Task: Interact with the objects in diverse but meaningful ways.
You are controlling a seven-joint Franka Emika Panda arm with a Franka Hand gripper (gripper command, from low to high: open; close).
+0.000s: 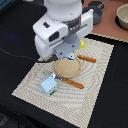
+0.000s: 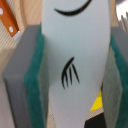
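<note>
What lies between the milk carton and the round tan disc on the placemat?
An orange-handled utensil lies across the stretch between milk carton and tan disc, seen in the exterior view. In the wrist view, the gripper is shut on a white toy.

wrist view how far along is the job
Done: nothing clearly finished. In hand: green-padded jaws clamp a white flat toy with black drawn marks. Left: the pale-blue and white milk carton and orange-handled knife rest on the woven beige placemat.

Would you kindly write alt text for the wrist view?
A close-up of the pincer shut on a white toy item with black drawn marks, held between green-padded grey fingers. An orange handle shows in one corner.
</note>
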